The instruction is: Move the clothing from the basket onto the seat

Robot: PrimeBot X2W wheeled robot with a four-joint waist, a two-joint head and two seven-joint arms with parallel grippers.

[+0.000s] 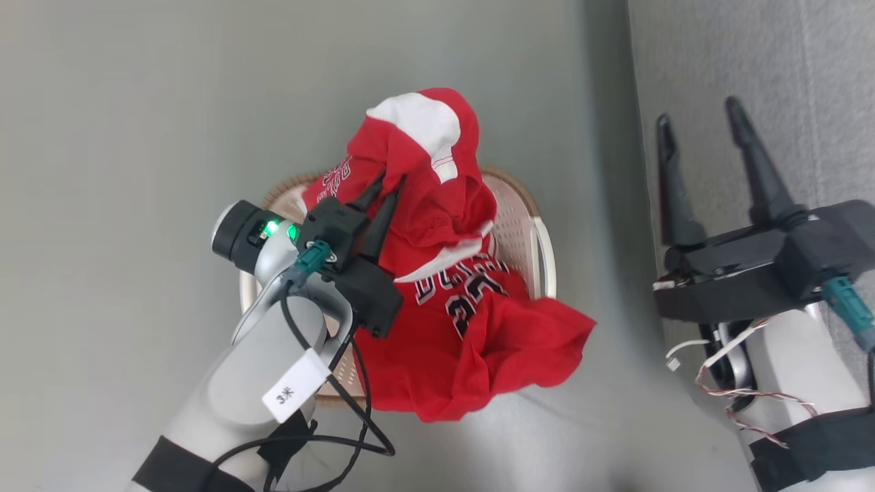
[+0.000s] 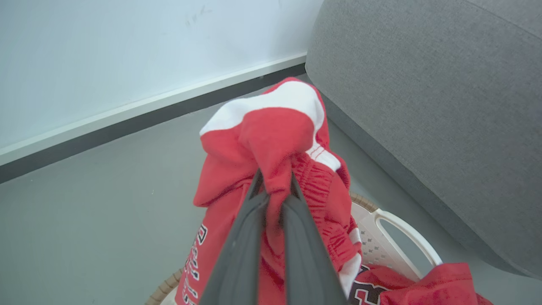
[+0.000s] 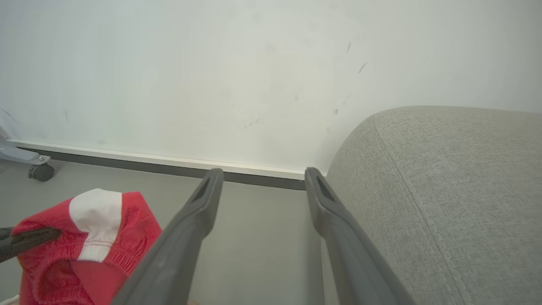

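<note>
1. Left fingers [image 1: 383, 222] are pressed tight on a fold of the red shorts [image 1: 424, 171], holding it up above the basket [image 1: 526, 225] on the floor!
2. Jersey [image 1: 478, 328] spills over the basket's near rim.
3. Right fingers [image 1: 759, 164] are spread wide and hold nothing, at the left edge of the grey seat [image 1: 752, 55].
</note>
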